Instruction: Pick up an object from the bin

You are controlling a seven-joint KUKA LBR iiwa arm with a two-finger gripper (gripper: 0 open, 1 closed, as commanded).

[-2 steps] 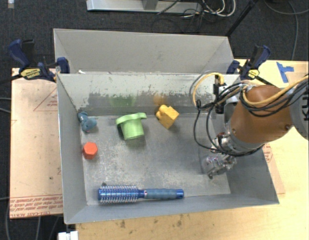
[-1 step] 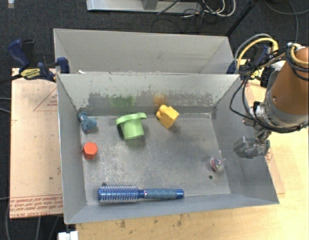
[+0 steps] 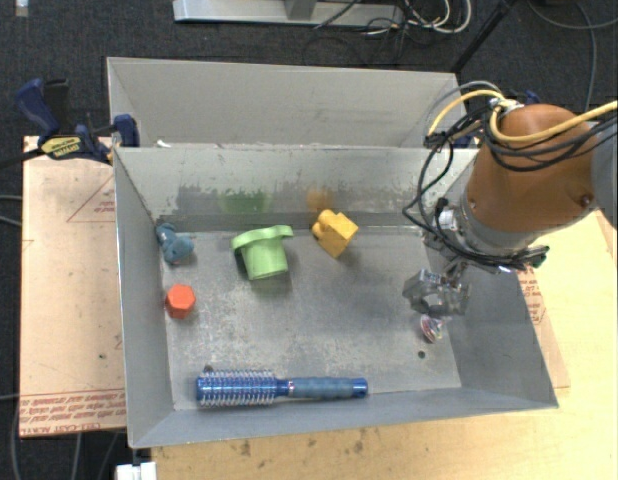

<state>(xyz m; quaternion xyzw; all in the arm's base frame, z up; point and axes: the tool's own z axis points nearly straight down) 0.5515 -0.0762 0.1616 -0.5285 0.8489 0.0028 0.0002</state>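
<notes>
Robotics lab/test cell, prob.: KUKA arm (image 3: 529,168) w/ loose wiring over a grey metal bin (image 3: 289,98), dark carpet floor (image 3: 89,18), cables (image 3: 439,3) & metal stand base (image 3: 279,8) behind.

**Colours in the grey bin (image 3: 289,118)**

The claw (image 3: 435,298) is dull grey under an orange wrist cover (image 3: 519,168). Just beneath it lies a small red-and-silver thing (image 3: 432,329). Well to its left are a yellow block (image 3: 335,232), a green cup (image 3: 263,253), a blue-grey piece (image 3: 175,245) and an orange block (image 3: 180,299). To its lower left is a blue hairbrush (image 3: 279,388).

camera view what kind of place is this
Likely a robotics lab: a robot arm over a grey bin of odd test items, such as a blue brush, with cables on carpet.
</notes>
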